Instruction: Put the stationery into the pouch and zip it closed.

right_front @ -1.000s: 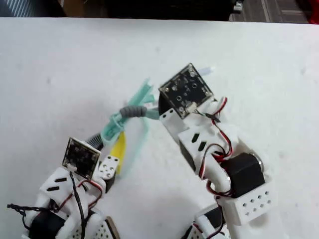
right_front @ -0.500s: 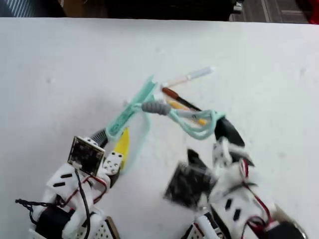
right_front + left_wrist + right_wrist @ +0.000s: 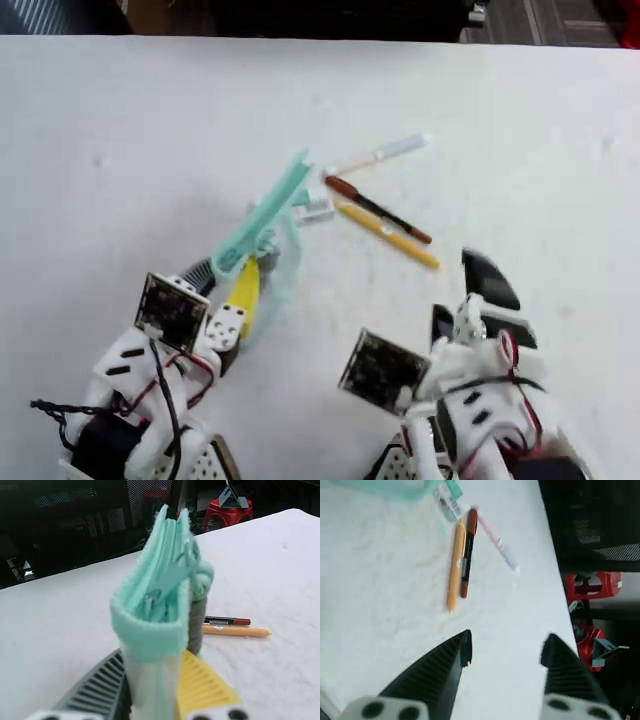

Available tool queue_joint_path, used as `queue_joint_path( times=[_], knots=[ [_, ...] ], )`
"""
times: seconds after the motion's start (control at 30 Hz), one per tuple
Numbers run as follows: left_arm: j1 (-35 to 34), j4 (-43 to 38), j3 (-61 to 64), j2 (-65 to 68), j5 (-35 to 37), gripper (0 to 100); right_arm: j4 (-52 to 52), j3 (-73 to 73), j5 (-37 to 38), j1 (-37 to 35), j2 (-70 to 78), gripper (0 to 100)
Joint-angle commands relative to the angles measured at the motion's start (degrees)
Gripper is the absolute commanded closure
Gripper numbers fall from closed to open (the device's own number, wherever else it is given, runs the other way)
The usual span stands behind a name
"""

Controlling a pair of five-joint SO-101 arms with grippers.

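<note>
Three pens point(image 3: 378, 211) lie together on the counter point(image 3: 150, 120), just beside the mint pouch point(image 3: 262, 218), whose near end the left hand point(image 3: 222, 278) grips. The right hand point(image 3: 465, 300) hangs nearby, fingers spread.

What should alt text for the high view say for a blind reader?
The left tool grips a mint-green pouch on edge over a white table. A pale pen, a brown pen and an orange pen lie beside it; the right tool sits open and empty.
</note>
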Motion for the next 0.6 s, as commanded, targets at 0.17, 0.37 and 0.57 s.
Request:
queue_joint_path(
  times=[0.17, 0.37, 0.57],
  knots=[
    [0.0, -1.3, 0.1, 0.2, -0.4, 98, -12.7, 8.2, -5.2, 2.9, 0.3, 91.1],
    [1.4, -1.1, 0.1, 0.2, -0.6, 98, -13.4, -2.5, -22.7, -17.5, 4.7, 83.5],
    [8.2, 1.4, 0.2, 0.2, -0.8, 98, -13.8, -14.9, -42.4, -33.2, 20.8, 83.4]
  ],
)
